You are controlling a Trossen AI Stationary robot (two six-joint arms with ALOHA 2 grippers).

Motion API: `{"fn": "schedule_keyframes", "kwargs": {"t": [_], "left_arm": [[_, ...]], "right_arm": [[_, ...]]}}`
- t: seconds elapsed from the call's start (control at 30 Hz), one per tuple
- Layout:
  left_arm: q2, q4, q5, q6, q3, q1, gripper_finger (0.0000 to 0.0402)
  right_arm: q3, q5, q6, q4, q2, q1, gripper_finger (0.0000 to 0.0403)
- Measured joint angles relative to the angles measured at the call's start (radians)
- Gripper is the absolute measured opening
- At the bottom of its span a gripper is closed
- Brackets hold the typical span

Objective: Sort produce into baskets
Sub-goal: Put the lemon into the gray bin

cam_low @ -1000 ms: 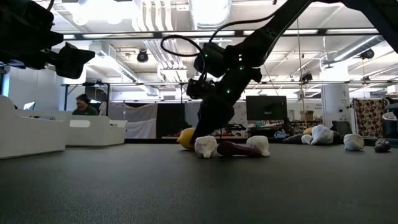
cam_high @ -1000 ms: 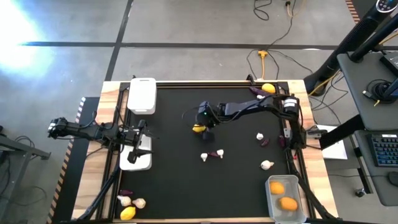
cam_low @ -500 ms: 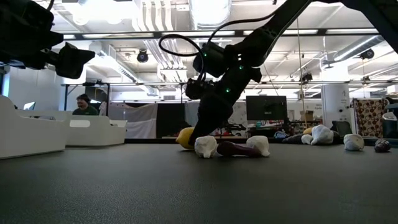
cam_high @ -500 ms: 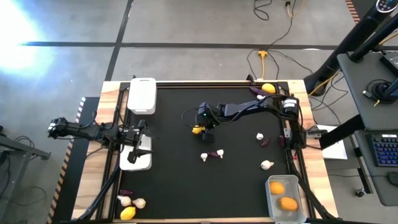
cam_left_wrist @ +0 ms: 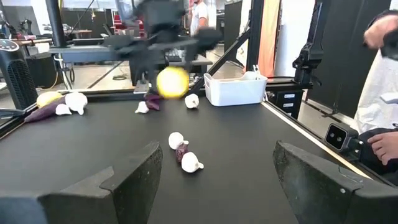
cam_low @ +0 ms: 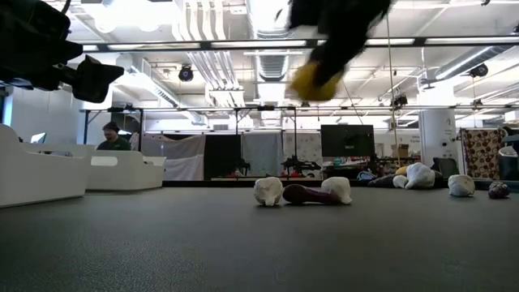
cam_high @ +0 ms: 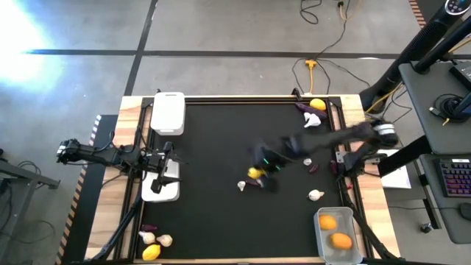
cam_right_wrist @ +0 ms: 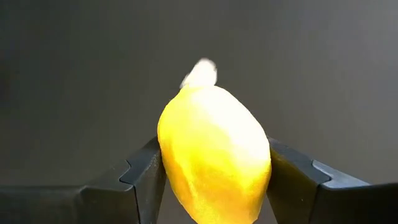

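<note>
A: Where is the yellow fruit (cam_right_wrist: 214,155) at this moment?

B: It is pinched between the two fingers of the right hand (cam_high: 257,171), and it is carried clear above the desk (cam_high: 213,213). From above it is seen just over the small cluster of two white bulbs and a purple piece (cam_low: 310,195), well apart from the clear basket (cam_high: 339,234) at the desk's near right corner.

A: Which basket is meant for it?

B: The clear basket is judged the right one, since two yellow-orange fruits (cam_high: 335,231) are already held there. The white basket (cam_high: 167,112) at the far left corner appears to be open and empty.

A: How should the carry be done well?

B: The fruit should be kept high enough that the cluster beneath is not brushed, and the grip should not be loosened until the fruit is brought directly over the clear basket. It should then be lowered inside the rim before the fingers are parted, so that a round piece is not bounced out.

A: And the left hand (cam_high: 168,157)?

B: It is held spread wide over the other white basket (cam_high: 151,193), at the left edge, far from the clear basket, and is not needed here.
</note>
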Motion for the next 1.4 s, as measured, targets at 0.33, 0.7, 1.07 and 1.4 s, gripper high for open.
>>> {"fn": "schedule_keyframes", "kwargs": {"t": [0.33, 0.7, 1.07, 1.4], "left_arm": [[-0.001, 0.000, 0.000, 0.000, 0.000, 0.000, 0.0288], [0.000, 0.000, 0.000, 0.000, 0.000, 0.000, 0.0288], [0.000, 0.000, 0.000, 0.000, 0.000, 0.000, 0.0288], [0.000, 0.000, 0.000, 0.000, 0.000, 0.000, 0.0288]], "right_arm": [[-0.001, 0.142, 1.039, -0.392, -0.154, 0.554, 0.0217], [-0.005, -0.111, 1.672, -0.538, -0.017, 0.909, 0.0217], [-0.034, -0.209, 1.635, -0.622, 0.124, 0.909, 0.0217], [-0.098, -0.206, 1.591, -0.624, 0.139, 0.893, 0.0269]]}}
